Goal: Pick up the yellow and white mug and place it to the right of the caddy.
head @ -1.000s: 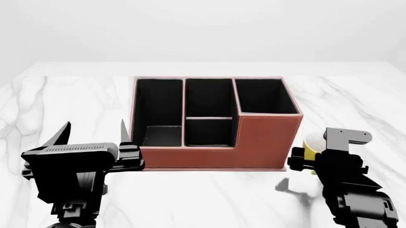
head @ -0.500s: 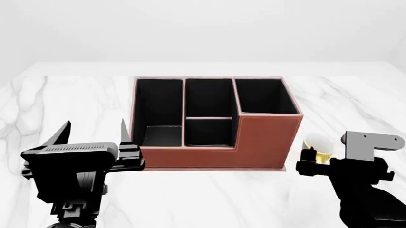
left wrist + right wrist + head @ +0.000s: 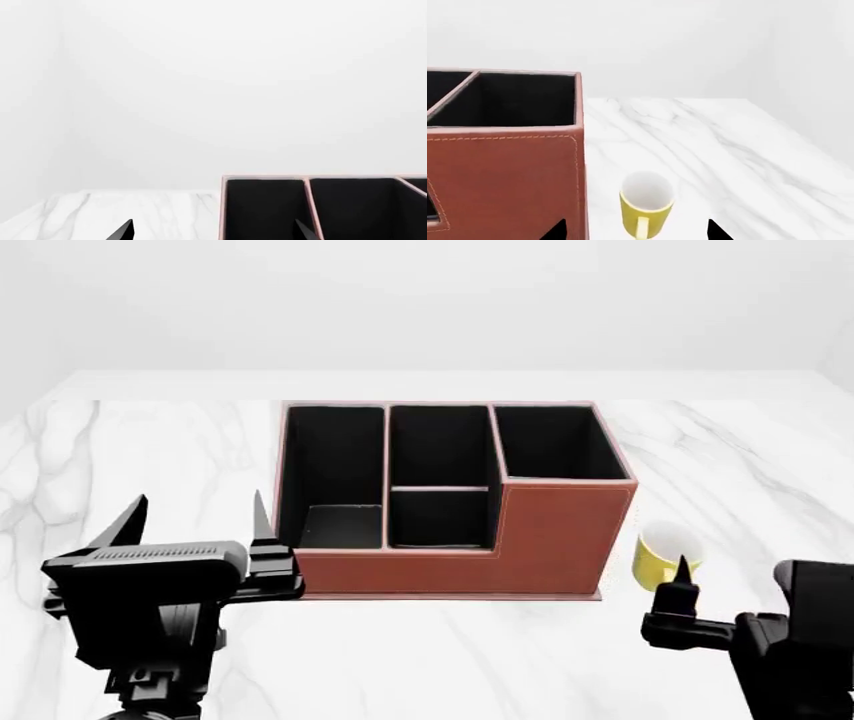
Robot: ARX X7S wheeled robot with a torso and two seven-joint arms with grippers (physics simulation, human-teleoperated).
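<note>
The yellow and white mug (image 3: pixel 663 554) stands upright on the marble table just right of the caddy (image 3: pixel 554 540), a large reddish-brown box with black compartments. In the right wrist view the mug (image 3: pixel 646 202) has its handle turned toward the camera, with the caddy's wall (image 3: pixel 507 175) beside it. My right gripper (image 3: pixel 738 585) is open and empty, drawn back in front of the mug; the mug sits some way ahead of its fingertips. My left gripper (image 3: pixel 198 520) is open and empty at the caddy's front left corner, and the caddy shows past it in the left wrist view (image 3: pixel 320 207).
The white marble table (image 3: pixel 160 440) stretches around the caddy under a plain white wall. Its far edge runs behind the caddy and its right edge shows in the right wrist view (image 3: pixel 800 150).
My right gripper has let go of the mug and drawn back toward the front right. The mug now stands alone on the table beside the caddy. The left arm has not moved.
</note>
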